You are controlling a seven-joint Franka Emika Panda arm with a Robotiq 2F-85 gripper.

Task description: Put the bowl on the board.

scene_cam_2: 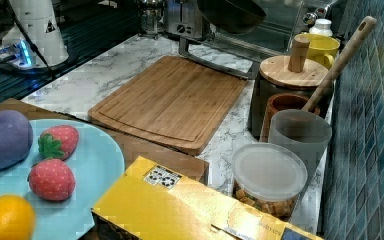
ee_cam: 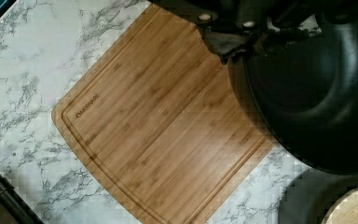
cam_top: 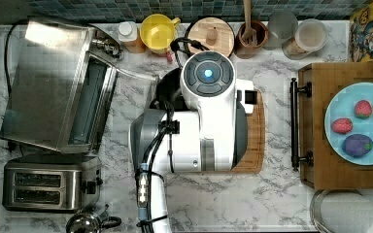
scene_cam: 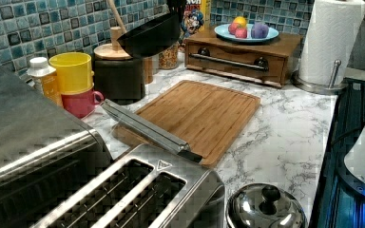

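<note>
- The bowl point(scene_cam: 149, 34) hangs tilted in the air, well above the counter; in the left view it is seen in front of the wooden-lidded pot point(scene_cam: 119, 71), and in the right view point(scene_cam_2: 232, 14) it sits high near the picture's upper edge, in front of the toaster oven point(scene_cam_2: 275, 27).
- The gripper point(ee_cam: 235, 32) appears in the wrist view clamped on the bowl's rim; the glossy dark inside of the bowl point(ee_cam: 317, 93) lies close under the camera.
- The board point(scene_cam: 197, 116) lies flat on the marble counter point(scene_cam: 285, 137) with nothing on it; its edge groove and rounded corners are clear in the wrist view point(ee_cam: 158, 135).
- In the top view the arm point(cam_top: 206, 116) covers most of the board, of which a strip point(cam_top: 257, 141) is exposed at the top view's right.
- The wooden box point(cam_top: 320, 160) with a black handle stands at the top view's right, carrying a blue plate point(cam_top: 340, 104) of toy fruit.
- A yellow mug point(cam_top: 159, 33) stands beside the pot along the tiled back wall.
- A toaster point(cam_top: 51, 182) rests at the top view's lower left.
</note>
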